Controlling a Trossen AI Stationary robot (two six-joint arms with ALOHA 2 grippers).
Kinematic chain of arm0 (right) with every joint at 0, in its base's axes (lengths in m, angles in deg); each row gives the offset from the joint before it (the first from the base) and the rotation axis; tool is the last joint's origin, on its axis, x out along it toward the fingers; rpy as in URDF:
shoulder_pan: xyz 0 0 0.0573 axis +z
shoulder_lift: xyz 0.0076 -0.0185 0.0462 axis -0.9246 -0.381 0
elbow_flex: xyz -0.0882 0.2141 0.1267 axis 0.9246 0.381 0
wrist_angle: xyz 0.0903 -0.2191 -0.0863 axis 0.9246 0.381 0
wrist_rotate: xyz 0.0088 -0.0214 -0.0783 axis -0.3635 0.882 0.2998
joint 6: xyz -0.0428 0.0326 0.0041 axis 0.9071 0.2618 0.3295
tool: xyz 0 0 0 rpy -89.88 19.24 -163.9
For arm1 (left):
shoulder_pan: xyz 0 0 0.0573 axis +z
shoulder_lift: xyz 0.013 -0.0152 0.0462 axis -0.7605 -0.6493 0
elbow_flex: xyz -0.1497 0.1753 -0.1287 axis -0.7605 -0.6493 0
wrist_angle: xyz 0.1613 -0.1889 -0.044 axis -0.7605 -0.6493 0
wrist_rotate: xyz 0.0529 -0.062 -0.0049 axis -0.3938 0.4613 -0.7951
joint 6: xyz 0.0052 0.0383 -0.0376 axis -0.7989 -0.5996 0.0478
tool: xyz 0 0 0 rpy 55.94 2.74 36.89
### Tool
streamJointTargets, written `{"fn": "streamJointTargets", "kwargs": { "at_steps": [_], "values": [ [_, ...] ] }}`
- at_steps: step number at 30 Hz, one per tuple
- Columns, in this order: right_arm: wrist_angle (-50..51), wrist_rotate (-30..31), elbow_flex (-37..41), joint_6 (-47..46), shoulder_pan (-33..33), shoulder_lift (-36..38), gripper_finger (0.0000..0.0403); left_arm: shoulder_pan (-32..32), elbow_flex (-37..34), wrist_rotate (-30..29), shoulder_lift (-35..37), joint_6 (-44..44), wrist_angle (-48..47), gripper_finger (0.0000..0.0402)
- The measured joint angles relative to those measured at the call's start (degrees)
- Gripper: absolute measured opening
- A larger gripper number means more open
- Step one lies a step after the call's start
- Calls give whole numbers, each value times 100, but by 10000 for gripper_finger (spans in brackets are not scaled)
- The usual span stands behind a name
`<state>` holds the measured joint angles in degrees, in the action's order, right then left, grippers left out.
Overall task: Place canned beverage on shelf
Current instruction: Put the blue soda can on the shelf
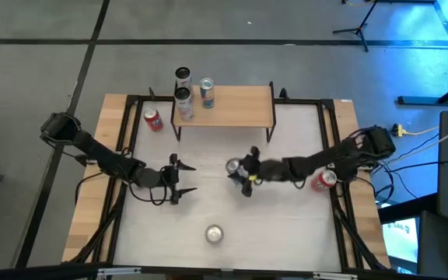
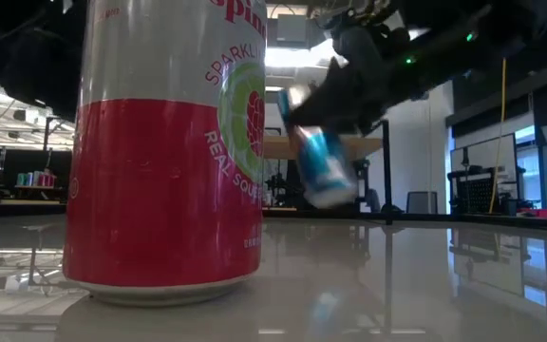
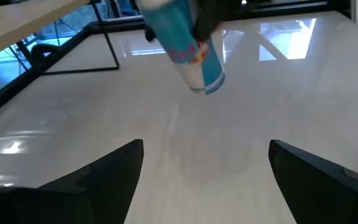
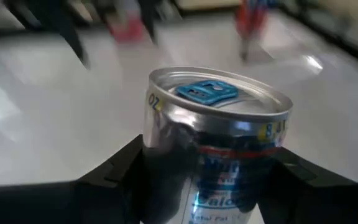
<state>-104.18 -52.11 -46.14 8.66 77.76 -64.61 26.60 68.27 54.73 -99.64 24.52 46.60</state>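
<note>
I've got the blue energy-drink can (image 4: pixel 219 134) pinched in the right gripper (image 1: pixel 243 173), lifted clear of the tabletop (image 1: pixel 286 233) near mid-table; fingers clamp its sides just under the rim. In the low view the can (image 2: pixel 319 157) hangs tilted, long axis leaning, not upright, so I reckon it needs righting before set-down. The relation that counts: the shelf (image 1: pixel 239 105) lies straight toward the far edge from the can, w/ open table between, and its right half is bare, while three cans stand at its left end, two dark-topped ones (image 1: pixel 183 103) and a teal one (image 1: pixel 207 92). Right arm is plainly the nearer one, already loaded. Left gripper (image 1: pixel 179 179) sits spread and empty, just across from the can at about the same depth, fingers pointed at it. Other cans, e.g. the silver one (image 1: pixel 214 233) near the front, stay well apart.
</note>
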Motion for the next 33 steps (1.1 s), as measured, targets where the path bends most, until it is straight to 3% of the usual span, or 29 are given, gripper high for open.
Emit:
{"fn": "streamJointTargets", "kwargs": {
  "at_steps": [2,9,15,26,33],
  "values": [
    [-715,-448,138,270,-199,-114,216,73,0,39,0,-4,2,337],
    [-1493,-1550,51,1128,-587,-708,231,283,0,175,0,39,318,337],
    [-2222,-1716,-279,1758,-605,-1305,218,103,0,195,0,580,391,337],
    [-2432,-2030,-666,1662,-569,-2072,225,-240,0,157,0,582,565,337],
    [-2387,-1923,-711,1794,-569,-2088,282,-72,0,139,-1,426,650,337]
  ]
}}
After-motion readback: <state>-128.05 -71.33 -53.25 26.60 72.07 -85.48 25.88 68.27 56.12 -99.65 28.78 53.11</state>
